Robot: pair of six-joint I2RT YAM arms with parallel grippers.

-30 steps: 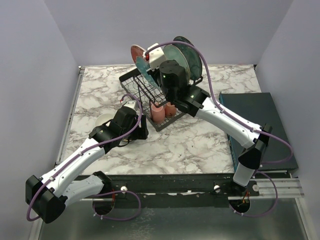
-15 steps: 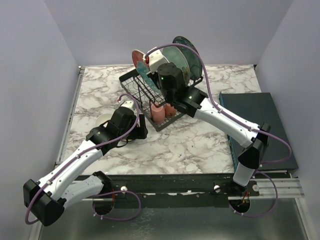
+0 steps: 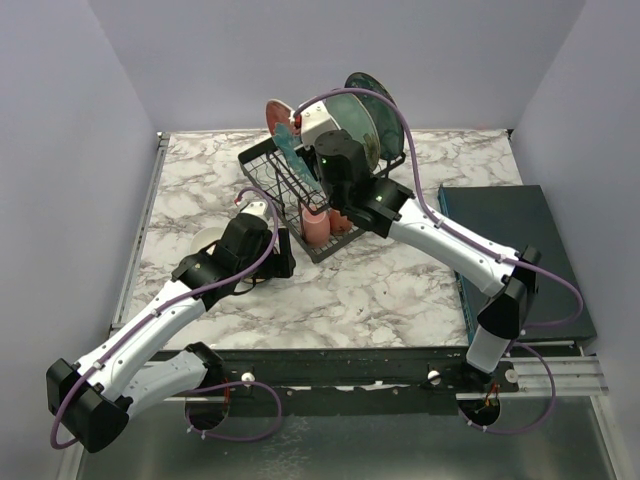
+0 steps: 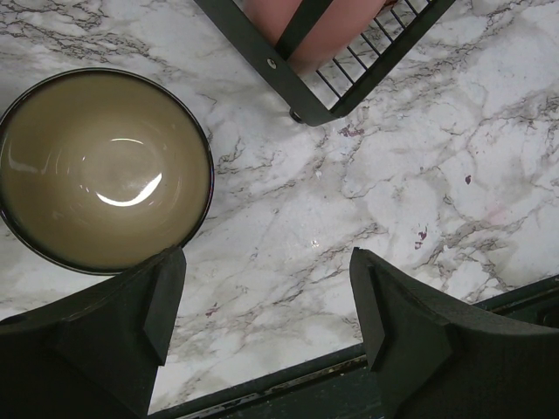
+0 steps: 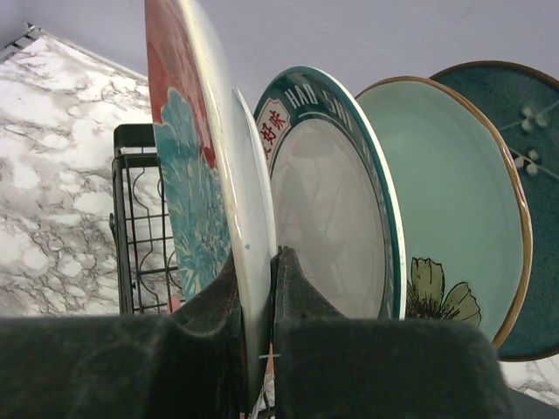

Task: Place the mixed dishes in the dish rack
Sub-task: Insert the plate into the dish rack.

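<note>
The marble table (image 3: 400, 290) lies bare across its front middle, while a dark slab (image 3: 515, 245) takes its right edge. The dish rack (image 3: 275, 170) stands at back centre with a red flowered plate (image 5: 175, 131), teal-rimmed plate (image 5: 332, 201), pale green plate (image 5: 454, 201) and dark teal plate (image 5: 533, 131) upright. The right gripper (image 5: 260, 288) pinches the red flowered plate (image 5: 253, 192) by its rim. The tan-lined bowl (image 4: 100, 170) sits near the rack's corner, just beside the left gripper (image 4: 266, 297), fingers spread above bare marble. A pink mug (image 4: 314, 26) sits in the lower tray
</note>
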